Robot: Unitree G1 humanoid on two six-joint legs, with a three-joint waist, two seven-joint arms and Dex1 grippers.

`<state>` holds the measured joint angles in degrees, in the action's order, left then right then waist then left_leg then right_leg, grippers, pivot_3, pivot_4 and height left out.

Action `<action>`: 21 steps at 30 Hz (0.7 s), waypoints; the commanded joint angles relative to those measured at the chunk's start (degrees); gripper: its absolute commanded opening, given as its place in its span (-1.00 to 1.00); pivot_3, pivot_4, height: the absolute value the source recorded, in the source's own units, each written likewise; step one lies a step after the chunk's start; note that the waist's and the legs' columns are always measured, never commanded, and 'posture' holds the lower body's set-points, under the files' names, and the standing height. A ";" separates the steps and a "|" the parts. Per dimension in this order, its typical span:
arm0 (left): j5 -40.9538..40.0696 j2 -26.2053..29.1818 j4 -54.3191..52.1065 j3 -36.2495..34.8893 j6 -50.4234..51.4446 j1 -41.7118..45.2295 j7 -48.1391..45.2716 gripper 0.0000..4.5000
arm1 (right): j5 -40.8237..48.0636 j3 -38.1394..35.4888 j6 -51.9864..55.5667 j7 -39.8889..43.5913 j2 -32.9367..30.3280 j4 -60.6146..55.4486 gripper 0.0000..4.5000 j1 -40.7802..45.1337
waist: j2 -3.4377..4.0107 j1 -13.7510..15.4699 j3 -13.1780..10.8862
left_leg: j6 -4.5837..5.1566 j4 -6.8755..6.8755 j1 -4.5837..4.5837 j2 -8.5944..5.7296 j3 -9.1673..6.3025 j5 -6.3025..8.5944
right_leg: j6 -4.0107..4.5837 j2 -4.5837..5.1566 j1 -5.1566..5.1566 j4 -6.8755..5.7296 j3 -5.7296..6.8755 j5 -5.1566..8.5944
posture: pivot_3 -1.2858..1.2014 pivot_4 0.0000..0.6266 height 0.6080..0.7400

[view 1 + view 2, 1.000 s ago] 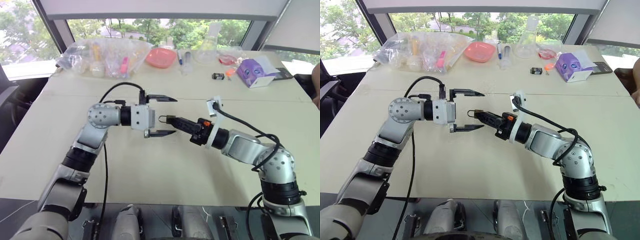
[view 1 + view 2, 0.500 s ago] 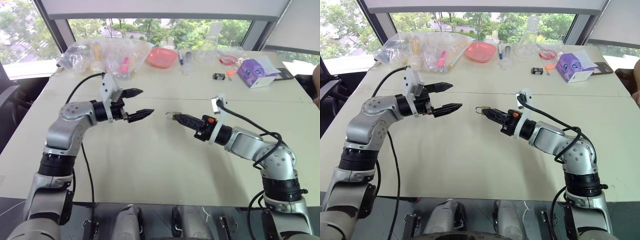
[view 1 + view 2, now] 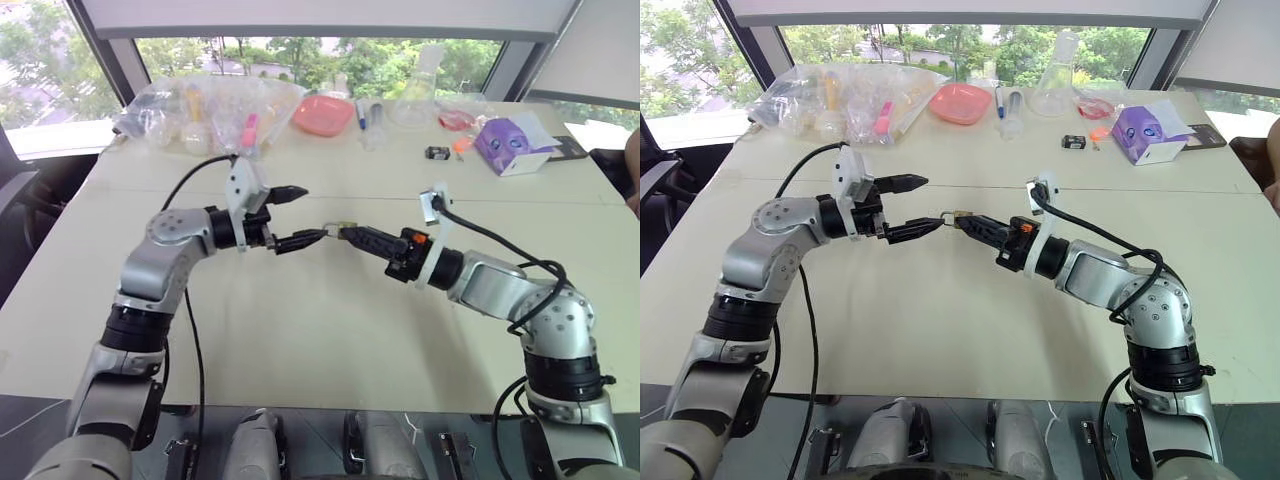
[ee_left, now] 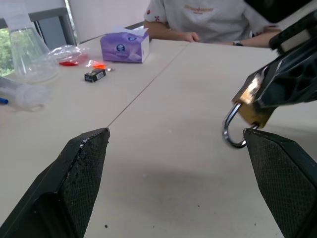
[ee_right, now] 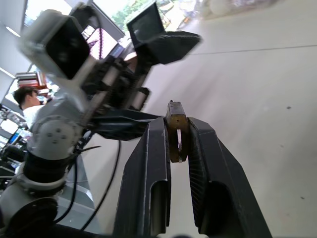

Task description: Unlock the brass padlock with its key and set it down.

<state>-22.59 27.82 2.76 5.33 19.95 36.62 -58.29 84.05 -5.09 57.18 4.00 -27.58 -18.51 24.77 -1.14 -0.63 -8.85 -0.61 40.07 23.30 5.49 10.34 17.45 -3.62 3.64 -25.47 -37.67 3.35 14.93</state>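
My right gripper [image 3: 352,236] is shut on the brass padlock [image 3: 340,230] and holds it level above the table's middle. The silvery shackle [image 4: 231,133] points toward my left gripper. In the right wrist view the padlock [image 5: 176,130] sits pinched between the two black fingers. My left gripper [image 3: 313,212] is open, and one fingertip [image 4: 257,141] lies right beside the shackle; whether they touch I cannot tell. The other finger [image 4: 86,163] stands well apart from the padlock. The key is hidden from view.
Along the table's far edge lie clear plastic bags [image 3: 205,110], a red bowl [image 3: 322,114], a glass flask [image 3: 415,95], a purple tissue box [image 3: 505,145] and a small black object with an orange piece [image 3: 440,152]. A person [image 4: 208,20] sits at the right side.
My left gripper pulled away to the left, rolled, then came back; its fingertip now sits by the shackle instead of both fingers bracketing it. My right gripper kept hold of the padlock.
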 commanded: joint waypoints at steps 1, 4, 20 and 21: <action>1.56 -0.82 0.84 0.38 -3.31 1.72 -0.45 0.98 | 2.88 -1.02 -0.46 -0.52 0.37 -3.44 -1.00 -0.27 | 0.00 0.01 0.00 | 0.00 0.00 0.00 0.00 0.00 0.00 | 0.00 0.00 0.00 0.00 0.00 0.00 | 0.03 -0.52 1.00; 2.08 -1.39 2.05 0.22 -4.31 2.14 -0.34 0.98 | 3.53 -0.86 -0.54 -0.77 0.14 -4.03 -1.00 -0.61 | 0.00 0.00 0.00 | 0.00 0.00 0.00 0.00 0.00 0.00 | 0.00 0.00 0.00 0.00 0.00 0.00 | 0.03 -0.52 1.00; 3.01 -1.31 3.09 -1.81 -3.31 2.01 2.81 0.98 | 3.85 -0.39 -0.70 -1.07 -0.34 -3.38 -1.00 -1.80 | 0.00 -0.08 0.00 | 0.01 -0.01 0.00 -0.01 -0.02 0.00 | 0.00 0.01 0.00 0.02 0.00 0.00 | 0.03 -0.52 1.00; 3.60 -0.92 3.94 -1.92 -3.63 1.77 3.34 0.98 | 4.06 -0.61 -0.76 -1.12 -0.40 -3.24 -1.00 -1.72 | 0.00 -0.07 0.00 | 0.01 -0.01 0.00 -0.01 -0.01 0.00 | 0.00 0.01 0.00 0.02 0.00 0.00 | 0.03 -0.52 1.00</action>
<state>-19.67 26.26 6.64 4.97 17.42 38.42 -55.42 86.83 -4.71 57.09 2.83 -27.84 -21.00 22.59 -1.14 -0.69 -8.85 -0.60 40.06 23.30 5.48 10.33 17.45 -3.63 3.65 -25.47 -37.65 3.34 14.93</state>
